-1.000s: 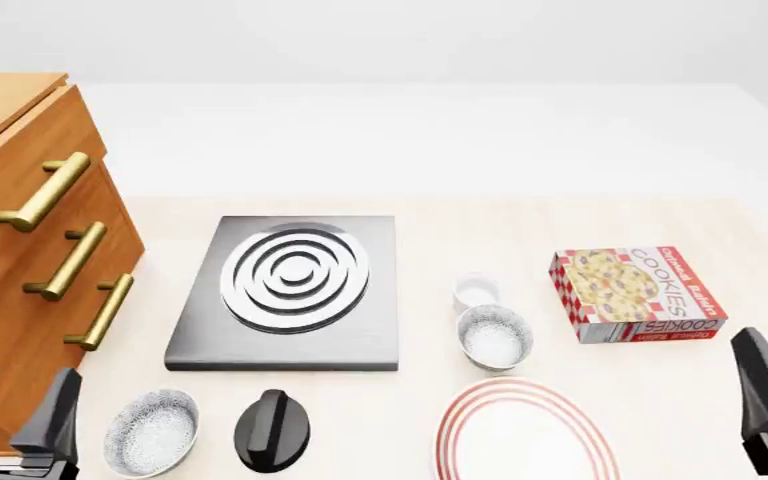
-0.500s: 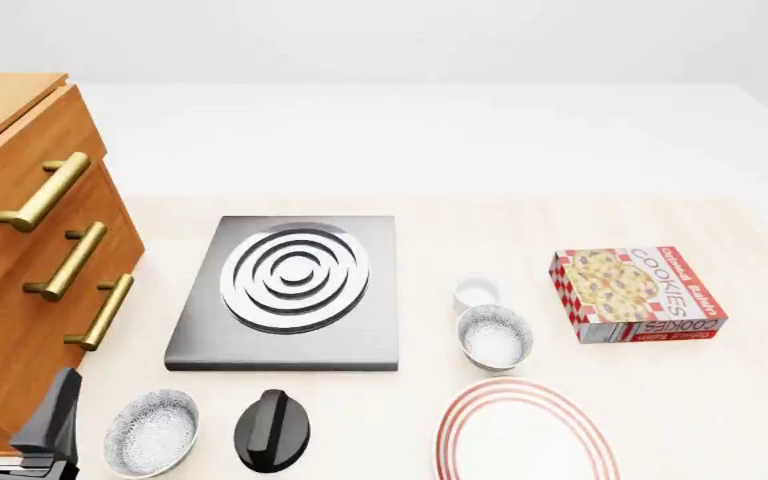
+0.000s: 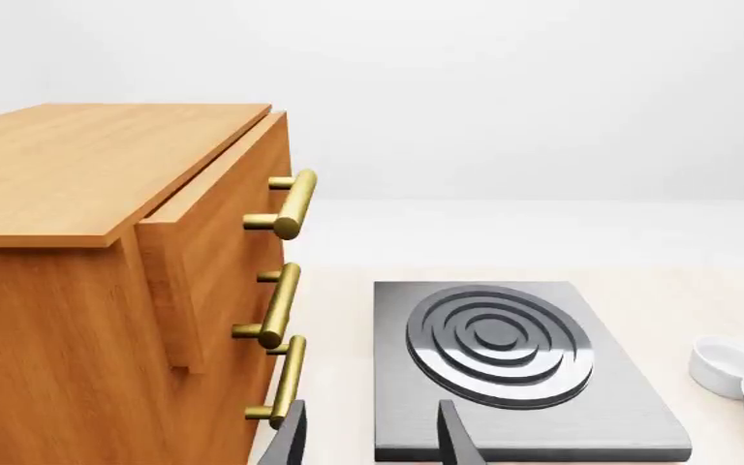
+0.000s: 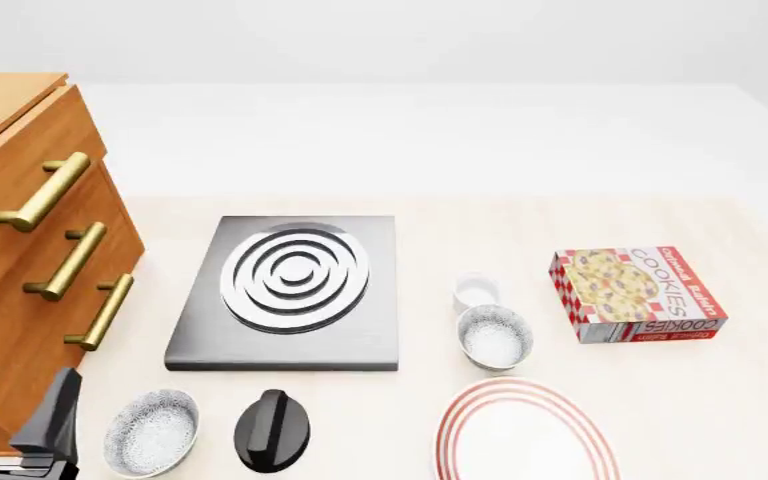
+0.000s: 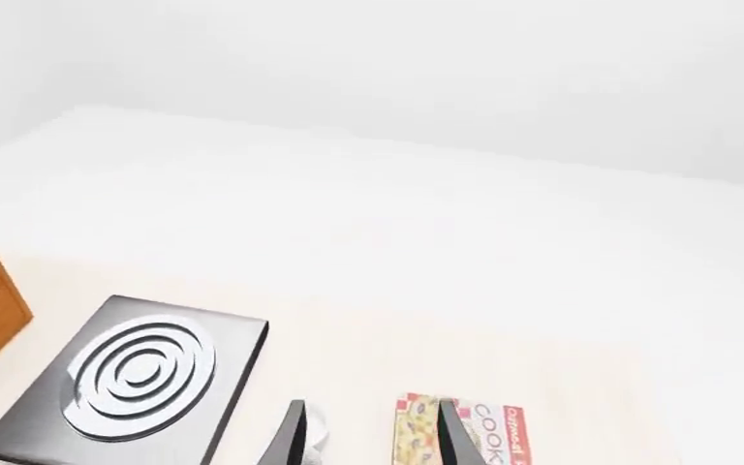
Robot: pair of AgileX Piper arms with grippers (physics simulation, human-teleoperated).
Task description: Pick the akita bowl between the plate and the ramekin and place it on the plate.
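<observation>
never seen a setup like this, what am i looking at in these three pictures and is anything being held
These are simulator renders of two robot arms at a table. One picture looks down from above and behind the arms; the other two come from cameras behind each gripper.

On the table lie a stove plate, a black knob, a cookie box, a ramekin, a speckled akita bowl just nearer, then the red-ringed plate. A twin bowl sits near the wooden drawers.

The left gripper and right gripper are both open. Nothing is held.
</observation>
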